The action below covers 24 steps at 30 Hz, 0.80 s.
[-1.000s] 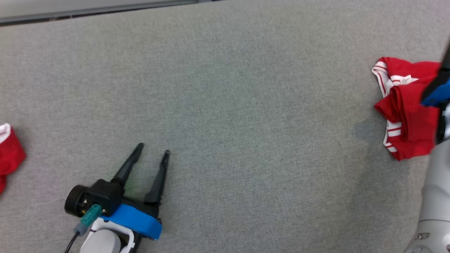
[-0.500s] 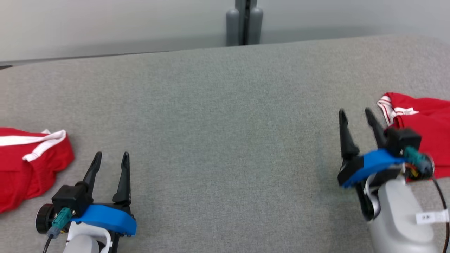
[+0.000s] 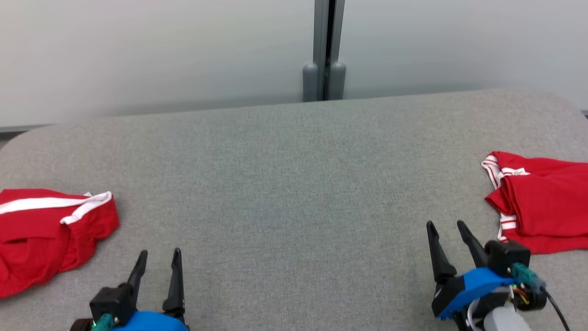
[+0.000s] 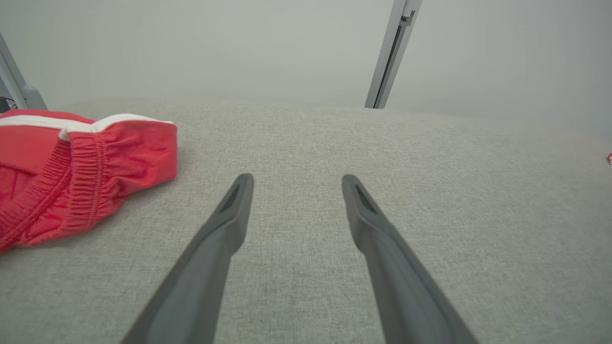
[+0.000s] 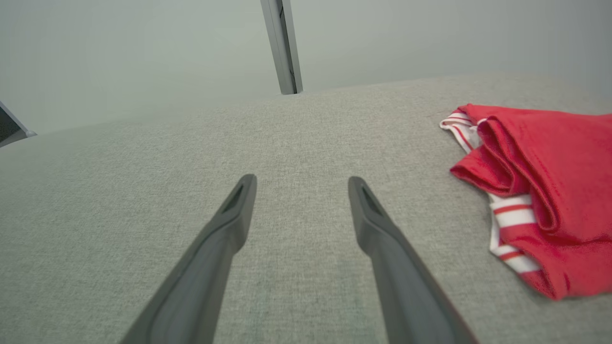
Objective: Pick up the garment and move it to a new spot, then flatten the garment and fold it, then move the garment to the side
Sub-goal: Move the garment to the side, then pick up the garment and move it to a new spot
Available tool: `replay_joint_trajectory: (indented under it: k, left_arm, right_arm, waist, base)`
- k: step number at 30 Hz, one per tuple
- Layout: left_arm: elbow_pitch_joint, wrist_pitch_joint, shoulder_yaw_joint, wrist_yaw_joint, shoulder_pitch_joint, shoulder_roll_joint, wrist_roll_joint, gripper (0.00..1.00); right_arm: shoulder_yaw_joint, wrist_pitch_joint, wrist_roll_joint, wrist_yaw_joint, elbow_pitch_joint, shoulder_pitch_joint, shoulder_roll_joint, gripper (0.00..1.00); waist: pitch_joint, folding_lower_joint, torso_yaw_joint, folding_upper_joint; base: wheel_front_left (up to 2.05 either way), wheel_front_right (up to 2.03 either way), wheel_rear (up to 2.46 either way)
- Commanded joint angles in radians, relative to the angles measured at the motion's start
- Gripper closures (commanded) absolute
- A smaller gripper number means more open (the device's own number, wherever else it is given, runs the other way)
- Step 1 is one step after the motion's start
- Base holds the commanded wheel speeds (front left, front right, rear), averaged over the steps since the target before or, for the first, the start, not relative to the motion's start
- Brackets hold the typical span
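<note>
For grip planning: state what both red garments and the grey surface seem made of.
Left red garment: soft matte cloth, probably knit; gathered elastic band, white trim.
Right red garment: similar limp matte cloth; soft folds, red-and-white striped edging, sewn label.
Grey surface: matte woven-looking fabric cover with fine speckled texture; what lies under it is hidden.

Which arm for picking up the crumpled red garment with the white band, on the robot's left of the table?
Left, probably. The left gripper sits near the crumpled red fabric garment with a white band, jaws open and empty; the right gripper is across the grey table.
</note>
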Motion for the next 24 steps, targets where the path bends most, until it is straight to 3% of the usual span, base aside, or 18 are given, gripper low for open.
replay_joint_trajectory:
  k: [1,9,24]
  left_arm:
    - [-0.002,0.000,0.002,0.003,0.006,-0.004,0.005,0.00]
    - [-0.012,0.000,0.021,0.003,0.061,-0.028,0.026,0.00]
    - [-0.019,0.000,0.022,0.003,0.049,-0.040,0.023,0.00]
  right_arm:
    - [0.003,-0.004,0.009,0.000,-0.007,0.020,-0.003,0.00]
    - [0.004,-0.004,0.030,0.000,-0.053,0.090,-0.004,0.00]
    - [0.017,-0.004,0.037,0.000,-0.071,0.101,-0.003,0.00]
  waist:
    - [-0.012,0.0002,-0.006,0.0000]
    - [-0.057,0.0002,0.004,0.0000]
    - [-0.041,0.0002,0.014,0.0000]
  base:
    - [0.00,0.00,0.00]
    - [0.00,0.00,0.00]
    - [0.00,0.00,0.00]
